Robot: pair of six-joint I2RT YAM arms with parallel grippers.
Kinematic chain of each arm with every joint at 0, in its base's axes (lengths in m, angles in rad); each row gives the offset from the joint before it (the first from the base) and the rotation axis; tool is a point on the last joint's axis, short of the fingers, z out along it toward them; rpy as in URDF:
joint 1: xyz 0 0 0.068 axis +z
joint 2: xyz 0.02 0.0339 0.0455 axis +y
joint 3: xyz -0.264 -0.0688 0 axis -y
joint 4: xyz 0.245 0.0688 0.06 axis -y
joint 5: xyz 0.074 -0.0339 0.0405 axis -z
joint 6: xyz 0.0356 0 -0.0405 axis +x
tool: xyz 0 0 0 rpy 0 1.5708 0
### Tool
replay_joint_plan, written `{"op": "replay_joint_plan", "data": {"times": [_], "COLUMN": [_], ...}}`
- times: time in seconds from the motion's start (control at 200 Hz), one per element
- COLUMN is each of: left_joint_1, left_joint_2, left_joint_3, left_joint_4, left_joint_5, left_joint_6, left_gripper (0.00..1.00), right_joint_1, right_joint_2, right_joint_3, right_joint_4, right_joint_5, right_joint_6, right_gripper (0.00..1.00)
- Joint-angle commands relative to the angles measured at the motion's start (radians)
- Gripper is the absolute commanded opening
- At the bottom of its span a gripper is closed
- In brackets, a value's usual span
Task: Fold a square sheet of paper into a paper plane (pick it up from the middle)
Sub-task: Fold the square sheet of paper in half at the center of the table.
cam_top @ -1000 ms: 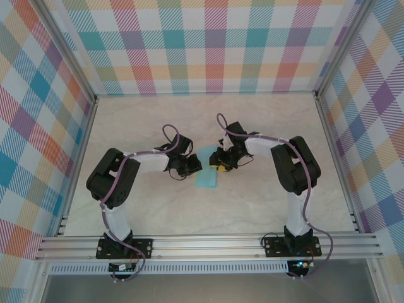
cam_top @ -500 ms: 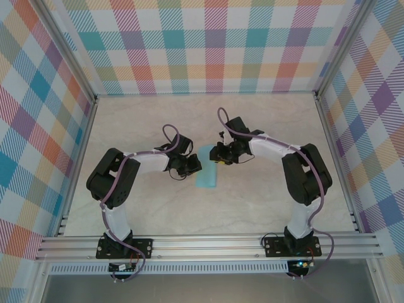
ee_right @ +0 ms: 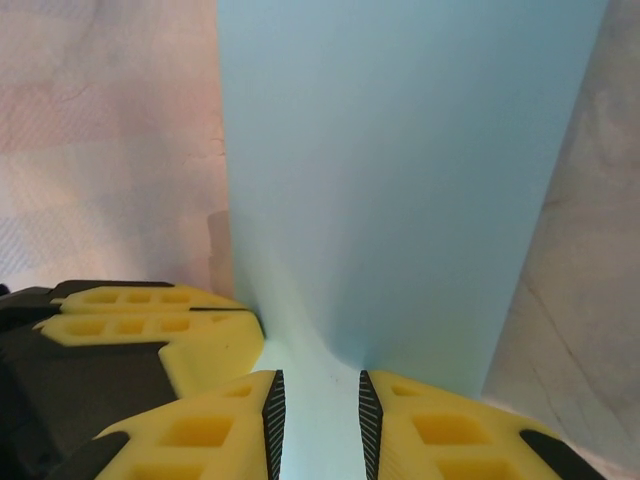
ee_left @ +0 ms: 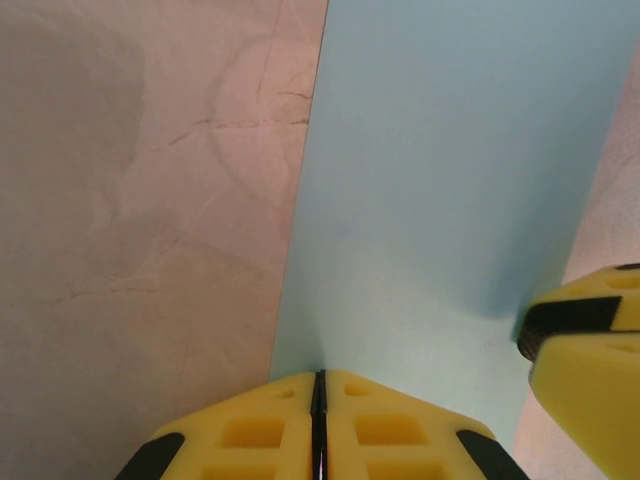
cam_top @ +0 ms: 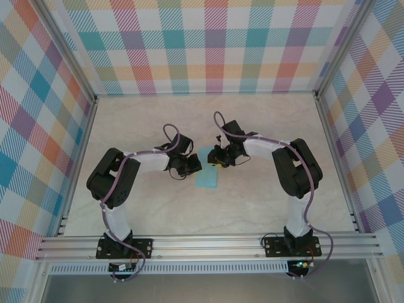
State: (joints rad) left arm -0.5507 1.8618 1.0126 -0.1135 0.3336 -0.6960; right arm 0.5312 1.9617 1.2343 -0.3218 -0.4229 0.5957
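The left tool [ee_left: 320,388] has its pads pressed together with no gap, about midway along the paper [ee_left: 450,180], and it seems to nip it at the left edge. The right tool [ee_right: 320,395] stands slightly spread. A narrow slot shows between its pads and the paper runs into it, but I cannot tell whether the pads bite.

The paper lies on the desk [ee_left: 140,200], between the two arms and about midway across. It shows as a long pale blue strip, not a full square. I judge it to be already folded in half, though no crease can be made out.

The coming move turns on the strip's long axis. In both wrist views it runs straight away from the tools. In the top view it runs out both ways from the tools, toward the arm bases and away from them, a little tilted. Both tools sit side by side about midway along the strip, left on the left edge and right on the right, close enough that each one's yellow finger shows in the other's camera. Neither arm is clearly nearer, since both are on the paper. Any lift or fold would likely hinge about the strip's middle.

No brand, label or writing can be read on the paper, the tools or the desk.
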Motion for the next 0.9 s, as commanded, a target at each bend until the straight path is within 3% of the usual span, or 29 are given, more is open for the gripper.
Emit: {"op": "replay_joint_plan", "data": {"times": [0.0,0.54,0.895], "left_joint_1": [-0.023,-0.024,-0.024], "left_joint_2": [0.068,0.062,-0.061], "left_joint_3": [0.000,0.013,0.028], "left_joint_4": [-0.105,-0.113,0.003], "left_joint_5": [-0.059,-0.063,-0.049], "left_joint_6": [0.023,0.026,-0.006], "left_gripper": [0.11,0.11,0.16], "right_joint_1": [-0.002,-0.003,-0.002], "right_joint_2": [0.019,0.065,0.076], "right_joint_3": [0.032,0.016,0.000], "right_joint_4": [-0.006,-0.043,-0.045], "right_joint_5": [0.032,0.105,0.105], "right_joint_6": [0.017,0.055,0.061], "right_gripper": [0.28,0.28,0.28]}}
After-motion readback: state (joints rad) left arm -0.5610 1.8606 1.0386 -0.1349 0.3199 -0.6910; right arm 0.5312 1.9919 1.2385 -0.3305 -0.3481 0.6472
